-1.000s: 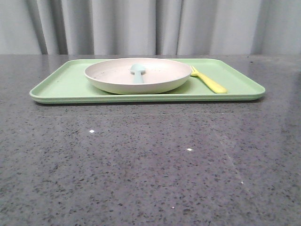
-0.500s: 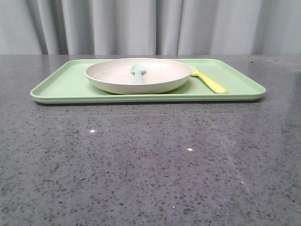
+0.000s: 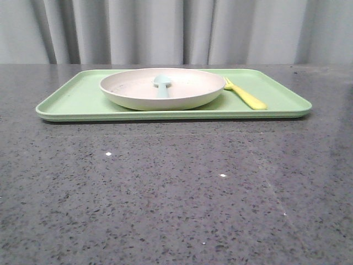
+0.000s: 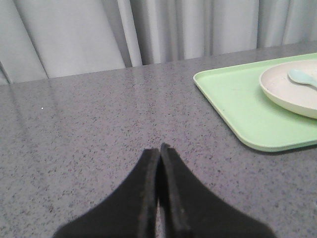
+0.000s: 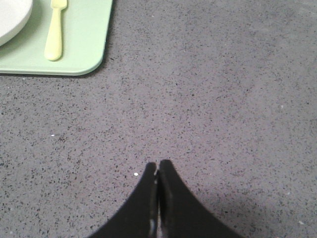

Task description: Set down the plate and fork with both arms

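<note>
The pale beige-pink plate (image 3: 162,88) rests on a light green tray (image 3: 71,102) at the far side of the table, and it shows in the left wrist view too (image 4: 290,91). The yellow fork (image 3: 245,95) lies on the tray just right of the plate, also seen in the right wrist view as the fork (image 5: 54,29). My left gripper (image 4: 159,148) is shut and empty over bare tabletop, well short of the tray's left end. My right gripper (image 5: 157,163) is shut and empty over bare tabletop, away from the tray's right corner. Neither arm appears in the front view.
A pale blue utensil (image 3: 161,84) lies in the plate. The table is dark speckled stone (image 3: 176,187). A grey curtain (image 3: 176,30) hangs behind the table's far edge.
</note>
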